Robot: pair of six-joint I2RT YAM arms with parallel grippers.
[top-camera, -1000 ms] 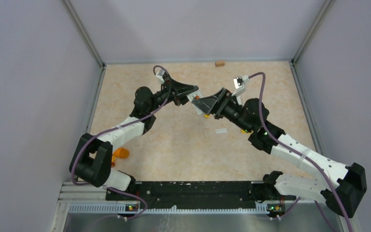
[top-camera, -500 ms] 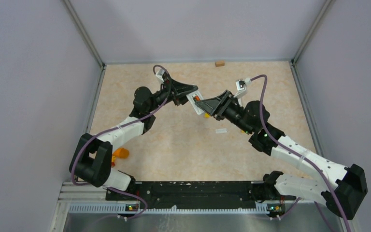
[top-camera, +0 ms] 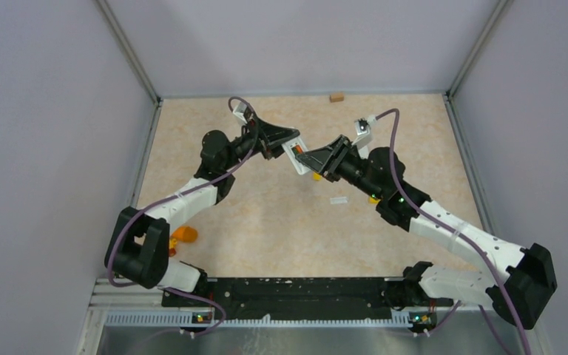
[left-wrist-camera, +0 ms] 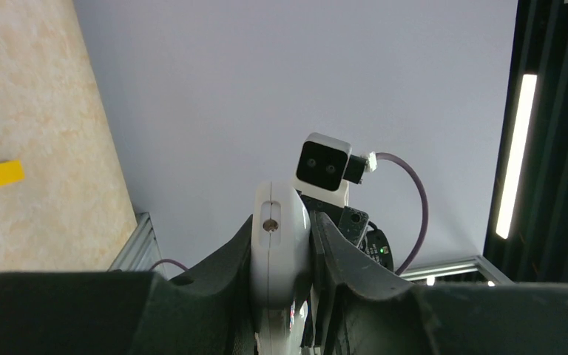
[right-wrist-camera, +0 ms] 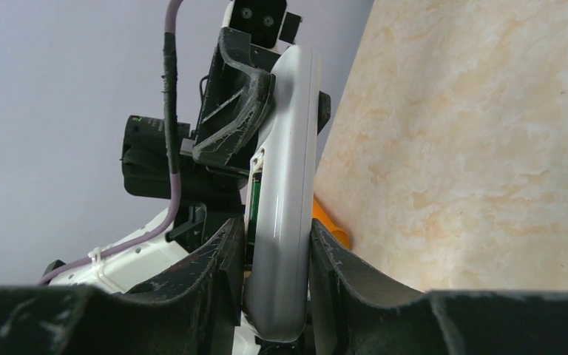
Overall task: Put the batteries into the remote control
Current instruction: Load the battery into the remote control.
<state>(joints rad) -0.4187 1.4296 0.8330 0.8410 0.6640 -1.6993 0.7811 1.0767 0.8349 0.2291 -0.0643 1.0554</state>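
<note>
White remote control (right-wrist-camera: 288,207) is clear of the bench (top-camera: 266,222), long axis spanning both arms, left jaws and right jaws each clamped on an end

We stretch both arms forward and inward, elbows bowed outward, so that our wrists meet tip to tip. Our left gripper (top-camera: 289,143) points to the right, and our right gripper (top-camera: 307,158) points to the left, facing it. Each clamps the remote control (top-camera: 294,151) between its fingers: the left fingers (left-wrist-camera: 225,255) press its two faces, and the right fingers (right-wrist-camera: 220,255) squeeze the opposite end.
</note>
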